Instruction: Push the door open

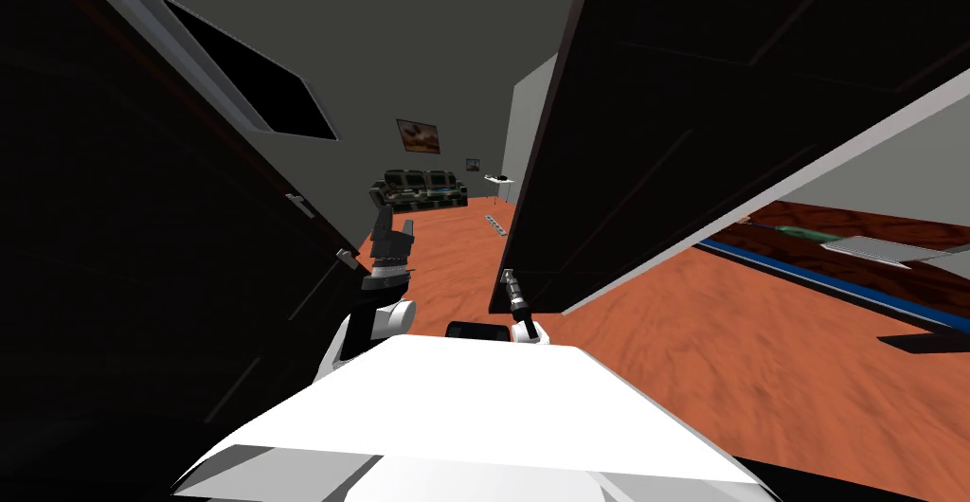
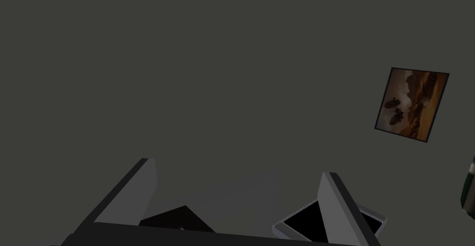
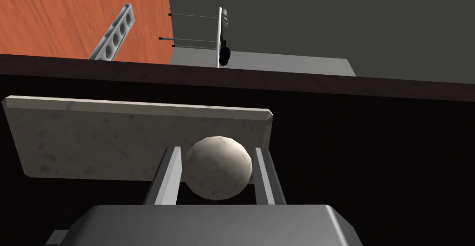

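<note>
Presently the right gripper is clamped on the pale round knob, its fingers pressing the knob's sides. The knob sits on a pale plate on the dark door at my 1 o'clock. I judge the door partly swung: a gap at 12 o'clock shows the room beyond, and more pushing is left. The left gripper is raised at 11 o'clock, fingers spread, holding nothing. The floor is orange and wood-grained. A dark sofa stands far off at 12 o'clock. A second dark panel flanks me at 9 o'clock.
</note>
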You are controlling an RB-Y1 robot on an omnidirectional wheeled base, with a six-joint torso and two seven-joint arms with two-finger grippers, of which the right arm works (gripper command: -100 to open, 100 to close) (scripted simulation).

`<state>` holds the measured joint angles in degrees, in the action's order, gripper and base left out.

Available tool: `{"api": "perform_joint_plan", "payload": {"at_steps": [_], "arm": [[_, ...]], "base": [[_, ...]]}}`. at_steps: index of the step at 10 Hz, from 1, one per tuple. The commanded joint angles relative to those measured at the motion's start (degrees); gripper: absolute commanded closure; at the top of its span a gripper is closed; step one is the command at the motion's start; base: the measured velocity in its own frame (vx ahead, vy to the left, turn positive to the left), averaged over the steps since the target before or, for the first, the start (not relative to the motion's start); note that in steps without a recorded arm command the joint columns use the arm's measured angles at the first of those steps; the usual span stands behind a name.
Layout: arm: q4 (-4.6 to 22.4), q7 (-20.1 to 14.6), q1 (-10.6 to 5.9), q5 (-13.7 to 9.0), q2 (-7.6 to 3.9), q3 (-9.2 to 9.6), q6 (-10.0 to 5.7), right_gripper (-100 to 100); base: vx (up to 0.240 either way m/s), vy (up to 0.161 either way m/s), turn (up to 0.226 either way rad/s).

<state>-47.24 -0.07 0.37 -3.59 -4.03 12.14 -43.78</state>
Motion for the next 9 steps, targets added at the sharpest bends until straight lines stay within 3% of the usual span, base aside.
{"api": "perform_joint_plan", "payload": {"at_steps": [1, 9], "arm": [[1.0, 0.2, -1.06, -0.7, -0.74, -1.70, -0.27, 100], [2.1, 1.7, -2.05, -2.8, -1.01, -7.02, -0.07, 100]], "base": [[0.170, 0.093, -0.051], [0.138, 0.078, -0.060]]}}
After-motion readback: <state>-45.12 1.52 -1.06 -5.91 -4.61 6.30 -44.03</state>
